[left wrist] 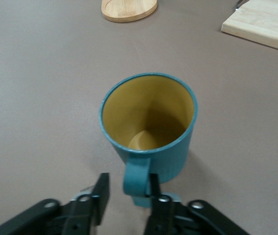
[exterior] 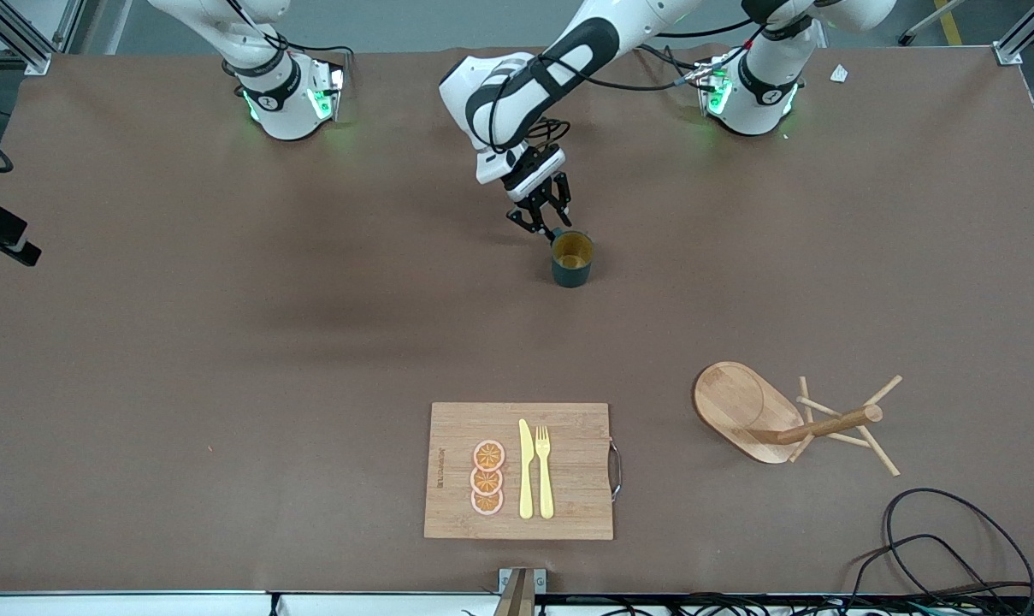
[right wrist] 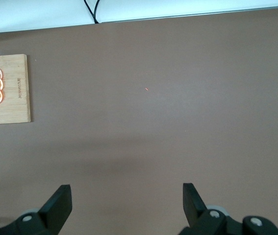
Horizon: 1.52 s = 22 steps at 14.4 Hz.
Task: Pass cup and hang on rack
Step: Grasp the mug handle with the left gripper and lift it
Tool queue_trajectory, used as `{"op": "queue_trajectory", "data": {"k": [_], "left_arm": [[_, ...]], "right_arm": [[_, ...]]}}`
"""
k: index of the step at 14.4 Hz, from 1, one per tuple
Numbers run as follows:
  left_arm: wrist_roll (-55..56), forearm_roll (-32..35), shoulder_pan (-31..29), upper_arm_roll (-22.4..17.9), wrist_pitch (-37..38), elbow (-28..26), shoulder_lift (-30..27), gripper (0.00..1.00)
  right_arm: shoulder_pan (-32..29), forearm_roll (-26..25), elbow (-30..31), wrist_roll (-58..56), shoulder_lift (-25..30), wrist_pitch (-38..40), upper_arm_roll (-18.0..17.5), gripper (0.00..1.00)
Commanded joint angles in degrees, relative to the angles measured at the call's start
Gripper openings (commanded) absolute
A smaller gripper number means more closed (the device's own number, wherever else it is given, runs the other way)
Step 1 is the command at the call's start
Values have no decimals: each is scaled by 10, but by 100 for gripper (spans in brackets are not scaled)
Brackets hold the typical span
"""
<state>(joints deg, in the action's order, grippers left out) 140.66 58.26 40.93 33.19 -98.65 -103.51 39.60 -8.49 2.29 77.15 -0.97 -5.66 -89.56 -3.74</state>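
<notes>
Straddling the handle, the left gripper (left wrist: 127, 196) sits low at the cup (exterior: 571, 257) in the upper middle of the front view, jaws narrowed around the handle with a sliver of gap on one side (not plainly clamped). The handle points straight at the gripper. The rack (exterior: 790, 419) stands upright at lower right. The right gripper (right wrist: 127, 205) waits, jaws wide.

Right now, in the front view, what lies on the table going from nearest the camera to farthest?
Cutting board with orange slices, knife and fork → rack, standing upright → cup, the left gripper at its handle.
</notes>
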Motion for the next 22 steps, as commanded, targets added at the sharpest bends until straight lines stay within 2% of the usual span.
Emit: {"op": "queue_trajectory", "data": {"k": [1, 3, 6, 11, 17, 22], "left_arm": [[0, 13, -1, 0, 6, 9, 5, 15], [-4, 10, -5, 0, 6, 23, 4, 1], [-41, -3, -15, 1, 7, 45, -5, 0], [-114, -87, -65, 5, 17, 79, -67, 0], [-327, -227, -181, 6, 17, 91, -185, 0], [-483, -328, -289, 6, 17, 110, -246, 0]], "right_arm": [[-7, 3, 19, 8, 17, -7, -2, 100], [-6, 4, 19, 8, 17, -10, -2, 100], [-9, 6, 19, 8, 16, -21, -1, 100], [-23, 1, 12, 4, 16, -11, 2, 100], [-21, 0, 10, 4, 16, -14, 2, 100], [-23, -1, 10, 0, 16, -13, 2, 100]]}}
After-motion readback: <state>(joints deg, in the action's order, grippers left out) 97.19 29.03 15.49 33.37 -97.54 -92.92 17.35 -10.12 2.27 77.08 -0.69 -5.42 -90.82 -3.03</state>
